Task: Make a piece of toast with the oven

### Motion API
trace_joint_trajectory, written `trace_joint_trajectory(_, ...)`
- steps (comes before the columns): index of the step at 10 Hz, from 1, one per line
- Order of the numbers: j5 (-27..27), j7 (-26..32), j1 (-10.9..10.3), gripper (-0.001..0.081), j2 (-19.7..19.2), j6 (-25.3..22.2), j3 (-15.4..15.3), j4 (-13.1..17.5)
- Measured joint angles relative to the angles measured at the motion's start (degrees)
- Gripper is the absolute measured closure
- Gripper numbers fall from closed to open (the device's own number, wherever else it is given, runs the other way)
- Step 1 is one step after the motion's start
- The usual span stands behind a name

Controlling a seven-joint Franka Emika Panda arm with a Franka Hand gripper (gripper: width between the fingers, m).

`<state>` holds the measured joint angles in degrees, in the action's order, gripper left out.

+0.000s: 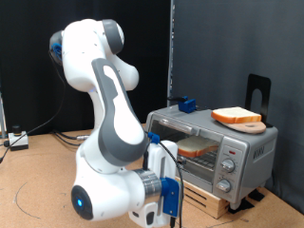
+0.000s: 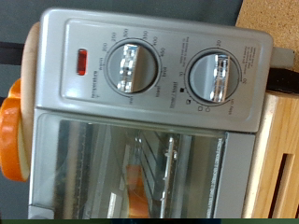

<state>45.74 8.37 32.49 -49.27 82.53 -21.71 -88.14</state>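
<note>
My gripper (image 1: 163, 195) hangs low at centre-bottom of the exterior view, just in front of the oven (image 1: 217, 142), which sits on a wooden crate (image 1: 204, 197) at right of centre. Whether my fingers are parted or pressed together I cannot tell: the exterior view shows only the blue-and-white hand from the side, and no fingertip shows in the wrist view.

The piece of toast (image 1: 196, 147) lies inside the oven, seen through the glass door at the middle of the exterior frame, on the wire rack (image 2: 154, 173). The door appears closed. A second slice (image 1: 237, 117) rests on a board on the oven's roof, upper right, not in play.

The wrist view is filled by the control panel: two knobs, one (image 2: 130, 67) at upper centre and one (image 2: 211, 77) to its right in that frame, with a red lamp (image 2: 81, 63) further left. I judge the work in hand to be at these dials, the bread being loaded already. Doing it well means squaring the hand to one knob's raised bar, closing across that bar rather than the round rim, and turning about the knob's own axis without pushing, since the oven sits loose on the crate and could slide.
</note>
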Motion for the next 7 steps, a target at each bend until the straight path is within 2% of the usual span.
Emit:
trace_joint_trajectory(2,-1.09,0.00,-1.31,-0.0001,-2.06,-0.58,-0.01,2.00)
trace_joint_trajectory(7,-2.44,0.00,-3.20,-0.0001,-3.23,2.64,0.25,1.64)
